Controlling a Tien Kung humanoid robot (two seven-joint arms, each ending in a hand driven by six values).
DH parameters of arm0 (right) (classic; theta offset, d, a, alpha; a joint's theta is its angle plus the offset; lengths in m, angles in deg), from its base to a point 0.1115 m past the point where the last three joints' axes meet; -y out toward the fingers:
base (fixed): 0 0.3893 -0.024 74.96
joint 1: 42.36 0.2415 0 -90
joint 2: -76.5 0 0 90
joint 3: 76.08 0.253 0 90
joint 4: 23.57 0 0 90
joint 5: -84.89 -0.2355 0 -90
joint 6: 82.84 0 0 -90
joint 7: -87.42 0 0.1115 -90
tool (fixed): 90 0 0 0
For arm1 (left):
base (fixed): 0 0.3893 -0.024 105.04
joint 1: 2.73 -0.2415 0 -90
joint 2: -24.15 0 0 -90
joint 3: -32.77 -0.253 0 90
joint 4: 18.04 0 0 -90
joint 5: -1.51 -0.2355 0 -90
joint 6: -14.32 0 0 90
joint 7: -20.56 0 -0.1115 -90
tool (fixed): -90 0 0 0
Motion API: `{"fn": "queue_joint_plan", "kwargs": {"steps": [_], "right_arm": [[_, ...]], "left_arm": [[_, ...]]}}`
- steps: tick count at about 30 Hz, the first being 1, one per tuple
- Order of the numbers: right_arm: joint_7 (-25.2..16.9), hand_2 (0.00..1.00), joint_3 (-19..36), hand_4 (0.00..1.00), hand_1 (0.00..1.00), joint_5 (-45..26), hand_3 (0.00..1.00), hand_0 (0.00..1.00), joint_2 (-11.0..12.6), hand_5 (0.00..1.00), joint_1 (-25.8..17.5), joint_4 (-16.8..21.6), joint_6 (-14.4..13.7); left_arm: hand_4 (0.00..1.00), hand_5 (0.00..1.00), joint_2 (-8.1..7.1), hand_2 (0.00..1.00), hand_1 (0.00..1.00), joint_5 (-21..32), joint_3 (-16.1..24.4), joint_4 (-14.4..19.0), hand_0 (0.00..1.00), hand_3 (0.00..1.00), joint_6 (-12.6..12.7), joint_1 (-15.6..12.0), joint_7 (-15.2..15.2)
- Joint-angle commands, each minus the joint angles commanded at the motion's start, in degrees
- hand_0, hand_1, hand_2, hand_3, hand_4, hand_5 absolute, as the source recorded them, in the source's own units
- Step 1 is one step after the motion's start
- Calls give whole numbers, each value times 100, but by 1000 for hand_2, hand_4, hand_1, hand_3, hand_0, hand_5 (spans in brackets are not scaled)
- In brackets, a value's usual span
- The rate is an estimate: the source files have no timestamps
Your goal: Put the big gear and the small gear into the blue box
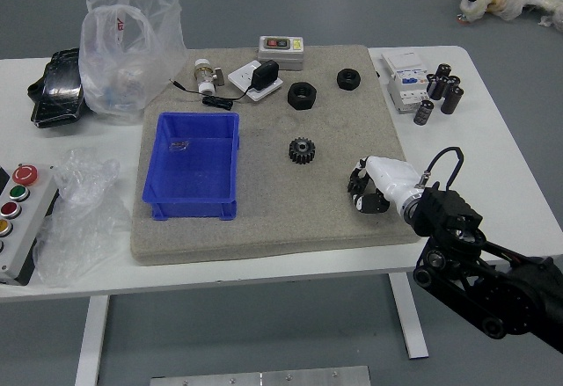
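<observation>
The blue box [190, 208] stands on the left part of the grey-beige mat, with a small wire-like piece lying inside. One black toothed gear [302, 150] lies flat on the mat, right of the box. My right hand [393, 178], white-backed, is low over the mat's right side, to the right of and below that gear. Dark shapes show under and beside this hand, but whether a second gear is among them cannot be made out. My left hand is out of view.
Two black rings [302, 96] [348, 79], a meter [281, 51], an adapter with cable [264, 75] and a valve [205, 76] are at the mat's back. Black cylinders [452, 98] and a white device [406, 80] stand right. Plastic bags [132, 43] and a button box [28, 219] are left.
</observation>
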Motion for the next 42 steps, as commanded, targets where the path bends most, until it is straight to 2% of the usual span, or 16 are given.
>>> {"fn": "queue_joint_plan", "kwargs": {"steps": [4,9,17,19,20,25,26,31,32,37,38,42], "right_arm": [[-54,380,-94,360,321,-39,504,168,-35,2,112,-107,-58],[-194,374,-334,360,318,-66,506,158,-184,2,538,-268,-209],[-531,358,-961,352,317,-85,528,151,-751,2,1400,-532,-621],[-660,358,-1170,352,317,-178,528,151,-885,2,1622,-638,-723],[-711,325,-1272,347,301,-234,535,147,-942,2,1724,-685,-761],[-936,325,-1871,347,301,-595,535,147,-1222,2,2285,-922,-945],[-972,346,-1965,339,328,-635,579,171,-1267,2,2358,-947,-964],[-1179,346,-2386,339,328,-577,579,171,-1467,2,2649,-975,-905],[-1210,568,-2458,367,473,-565,670,250,-1502,138,2687,-983,-888],[-1323,568,-2776,367,473,-592,670,250,-1663,138,2802,-1094,-797],[-1322,806,-2819,539,726,-602,833,351,-1688,165,2813,-1119,-767],[-1273,806,-2909,539,726,-627,833,351,-1737,165,2847,-1202,-648]], "left_arm": [[704,479,-2,641,633,-8,9,3,700,799,1,-7,11],[703,477,-2,641,633,-36,30,10,700,798,-5,-6,29],[704,477,10,641,633,-109,77,23,699,798,-25,8,71],[704,477,9,641,633,-135,93,27,699,798,-33,9,86],[704,479,8,641,633,-165,111,29,700,798,-41,11,99],[704,479,2,641,633,-271,176,39,700,798,-71,35,141],[705,479,0,641,634,-282,182,41,700,798,-75,38,146],[705,479,-19,641,634,-316,208,53,700,798,-82,36,176],[705,479,-22,641,634,-319,212,55,700,798,-81,35,182],[705,479,-32,641,634,-327,221,60,700,798,-81,37,195],[705,480,-33,641,633,-327,222,61,700,798,-80,39,196],[705,480,-31,641,633,-330,222,62,700,798,-82,41,199]]}}
